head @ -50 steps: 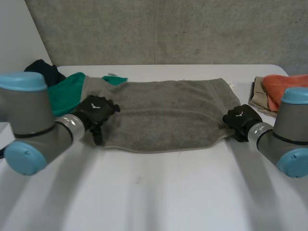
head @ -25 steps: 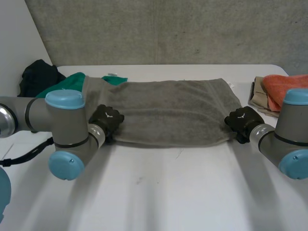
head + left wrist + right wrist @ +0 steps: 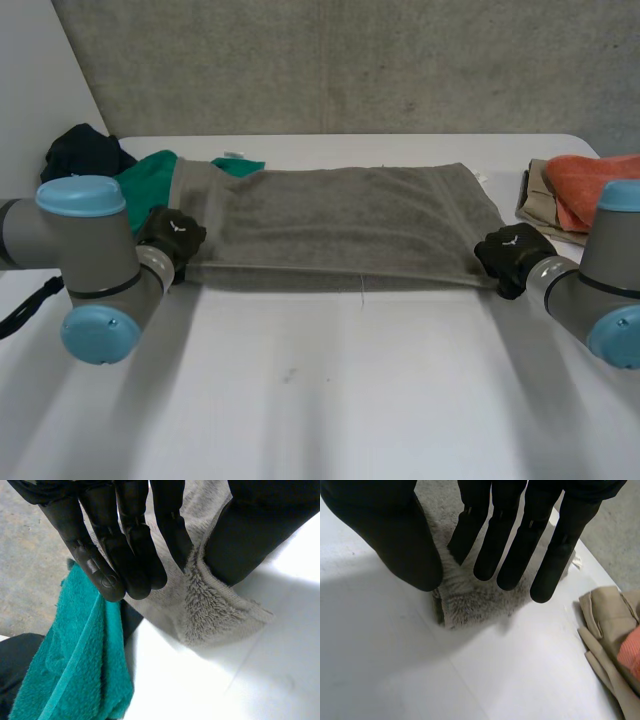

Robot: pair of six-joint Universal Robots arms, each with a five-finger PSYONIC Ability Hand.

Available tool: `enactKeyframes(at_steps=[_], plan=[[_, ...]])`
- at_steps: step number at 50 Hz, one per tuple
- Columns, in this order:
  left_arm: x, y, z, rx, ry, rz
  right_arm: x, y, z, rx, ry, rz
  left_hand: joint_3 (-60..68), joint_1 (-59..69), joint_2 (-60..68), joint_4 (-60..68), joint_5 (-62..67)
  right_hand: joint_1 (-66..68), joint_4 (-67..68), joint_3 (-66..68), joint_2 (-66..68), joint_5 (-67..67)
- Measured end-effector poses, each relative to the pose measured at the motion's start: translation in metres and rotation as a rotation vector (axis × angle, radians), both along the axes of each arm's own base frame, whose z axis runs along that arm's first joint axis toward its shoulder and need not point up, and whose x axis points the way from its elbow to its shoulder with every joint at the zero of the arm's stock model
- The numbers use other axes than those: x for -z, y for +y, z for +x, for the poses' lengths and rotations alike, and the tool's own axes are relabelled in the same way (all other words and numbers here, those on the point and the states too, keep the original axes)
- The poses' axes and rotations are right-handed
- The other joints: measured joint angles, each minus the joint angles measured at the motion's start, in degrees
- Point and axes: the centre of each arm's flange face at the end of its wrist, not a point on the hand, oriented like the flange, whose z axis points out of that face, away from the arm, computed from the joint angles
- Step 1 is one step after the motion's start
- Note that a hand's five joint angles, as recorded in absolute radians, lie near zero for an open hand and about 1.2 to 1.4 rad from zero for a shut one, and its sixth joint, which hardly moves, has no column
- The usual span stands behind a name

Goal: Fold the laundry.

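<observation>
Bare white table [image 3: 330,400] across the lower frame, head view; grey left arm [image 3: 85,270] with light-blue caps at lower left, right arm [image 3: 600,300] at lower right.

Left hand [image 3: 172,232] at centre left, on the near left corner of the grey towel [image 3: 350,225]; in its wrist view, the fluffy towel edge pinched between straight fingers and thumb, the corner lying on the table just past the thumb.

Right hand [image 3: 512,252] at centre right, on the near right corner of the same towel; in its wrist view, the corner caught between thumb and straight fingers, its tip resting on the table below them.

Towel itself spread flat across mid-frame, long side running left to right, near edge straight between the two hands.

Green terry cloth [image 3: 150,175] at upper left, partly under the towel's left end; black garment [image 3: 80,150] just behind it.

Beige cloth [image 3: 540,195] with orange cloth [image 3: 590,180] lying on it at the right edge, apart from the towel.

Grey concrete wall [image 3: 350,60] along the top.
</observation>
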Motion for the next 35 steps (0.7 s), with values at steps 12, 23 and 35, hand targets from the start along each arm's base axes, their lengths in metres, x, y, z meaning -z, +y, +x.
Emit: enactKeyframes(at_steps=[12, 23, 35], plan=[[-0.012, 0.009, 0.015, 0.018, -0.056, -0.029, -0.004, -0.021, -0.029, 0.263, -0.147, 0.072, 0.09, 0.0, 0.05, 0.09, 0.0, 3.48, 4.08, 4.45, 4.71, 3.92], [-0.028, 0.012, 0.012, 0.021, 0.071, -0.028, -0.013, -0.011, -0.033, 0.268, -0.257, 0.198, 0.09, 0.0, 0.05, 0.11, 0.0, -18.14, -16.58, -16.5, -17.35, -17.4], [-0.041, 0.001, 0.01, 0.012, 0.111, -0.06, -0.016, 0.006, -0.031, 0.206, -0.321, 0.19, 0.09, 0.0, 0.07, 0.12, 0.0, -28.71, -28.93, -28.65, -28.66, -30.21]])
